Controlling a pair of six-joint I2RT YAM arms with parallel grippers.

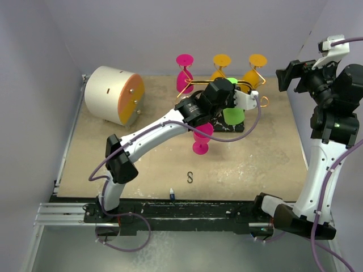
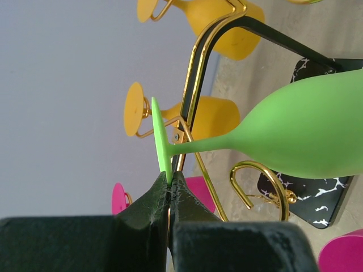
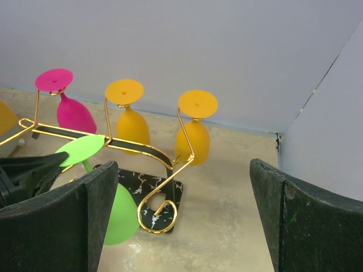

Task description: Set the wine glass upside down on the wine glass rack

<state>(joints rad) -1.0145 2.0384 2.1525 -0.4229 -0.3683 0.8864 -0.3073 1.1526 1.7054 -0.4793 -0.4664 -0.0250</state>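
Note:
My left gripper is shut on the rim of the foot of a green wine glass. It holds the glass foot up and bowl down over the rack's black marble base. In the left wrist view the pinched foot sits right beside the gold wire rack, with the bowl over the base. A curled hook end is close below the stem. My right gripper is open and empty, raised at the far right. Its view shows the green glass and the rack.
One pink glass and two yellow glasses hang upside down on the rack's far side. Another pink glass stands on the table under my left arm. A white and orange cylinder lies at the back left. A small S hook lies near the front.

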